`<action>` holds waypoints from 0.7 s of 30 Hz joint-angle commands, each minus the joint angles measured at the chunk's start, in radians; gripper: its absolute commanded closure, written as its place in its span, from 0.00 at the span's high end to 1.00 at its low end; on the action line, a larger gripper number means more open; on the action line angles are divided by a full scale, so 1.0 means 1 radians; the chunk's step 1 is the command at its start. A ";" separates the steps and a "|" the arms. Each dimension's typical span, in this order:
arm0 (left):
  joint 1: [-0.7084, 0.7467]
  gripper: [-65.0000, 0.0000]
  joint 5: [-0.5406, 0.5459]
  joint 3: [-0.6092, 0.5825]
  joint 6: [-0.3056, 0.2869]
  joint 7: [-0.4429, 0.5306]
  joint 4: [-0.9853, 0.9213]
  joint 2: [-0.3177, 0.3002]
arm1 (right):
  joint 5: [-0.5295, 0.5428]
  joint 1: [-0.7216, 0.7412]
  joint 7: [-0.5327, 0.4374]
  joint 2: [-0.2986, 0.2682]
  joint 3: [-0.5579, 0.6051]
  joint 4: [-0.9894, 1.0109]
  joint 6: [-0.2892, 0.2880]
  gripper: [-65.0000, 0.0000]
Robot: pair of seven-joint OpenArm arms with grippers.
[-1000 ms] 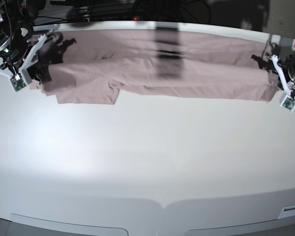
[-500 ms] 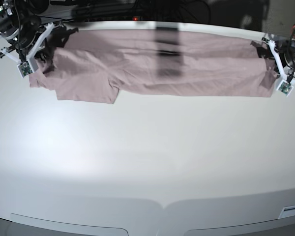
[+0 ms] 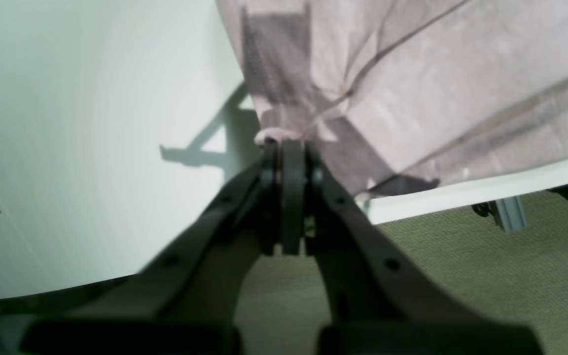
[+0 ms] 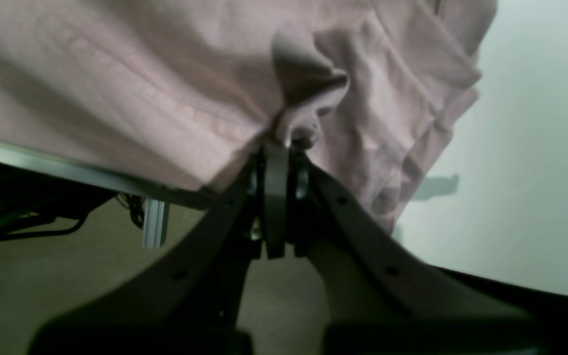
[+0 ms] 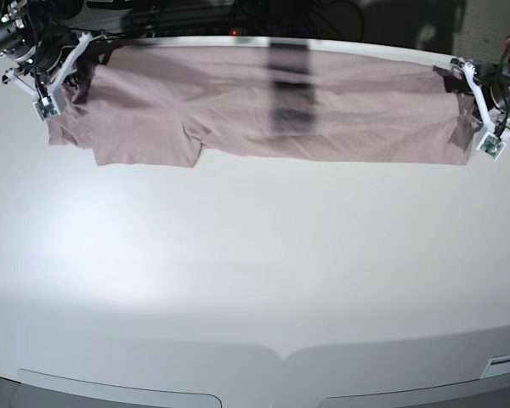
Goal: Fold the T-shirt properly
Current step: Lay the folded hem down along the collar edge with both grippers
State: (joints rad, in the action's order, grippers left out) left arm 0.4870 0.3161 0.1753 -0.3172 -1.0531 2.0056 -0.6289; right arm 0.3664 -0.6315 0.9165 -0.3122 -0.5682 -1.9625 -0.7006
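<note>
T-shirt (image 5: pixel 272 106): dusty mauve-pink, spread as a long band along the far edge of the tabletop (image 5: pixel 255 280), stretched between the two hands. Lies mostly flat with shallow creases; one short sleeve (image 5: pixel 149 144) juts toward the near side at the base view's left. Crossed near the middle by a dark vertical shadow. Far hem right at the tabletop's far rim, seen in both wrist views hanging close to or just over that edge.

Tabletop: white, wide, bare across the whole near half, with a bright glare patch at the left of the base view.

Right hand (image 4: pixel 284 143), at the base view's left end of the cloth: jaws pressed together, clamped on a bunched fold of T-shirt fabric (image 4: pixel 308 98) that puckers upward from the tips. Cloth gathered in loose folds beside the hand, dropping toward the tabletop.

Left hand (image 3: pixel 286 145), at the base view's right end: jaws likewise pressed together, pinching a small pale edge of the T-shirt at its corner. Fabric (image 3: pixel 412 88) running away from the tips fairly taut, with diagonal creases. Shadow of the hand cast on the white surface just beside it.

Below the rim in both wrist views: olive floor (image 3: pixel 461 276) and a bit of metal frame (image 3: pixel 508 214).
</note>
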 commanded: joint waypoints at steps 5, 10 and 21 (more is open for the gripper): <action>-0.002 0.00 -0.103 0.009 0.022 0.084 0.016 -0.017 | 0.000 -0.002 -0.049 -0.013 -0.008 -0.007 0.002 0.00; -0.005 0.00 -0.171 0.009 0.086 0.124 0.016 -0.018 | 0.000 0.008 -0.093 -0.013 -0.008 -0.007 0.021 0.00; -0.008 0.00 -0.211 0.009 0.089 0.120 0.017 -0.018 | 0.004 0.008 -0.238 -0.015 -0.010 -0.007 0.019 0.00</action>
State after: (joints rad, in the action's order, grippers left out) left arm 0.4843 0.1215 0.1753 -0.2386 -0.9443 2.0056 -0.6285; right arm 0.3656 -0.6212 0.6964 -0.3126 -0.5682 -1.9564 -0.6853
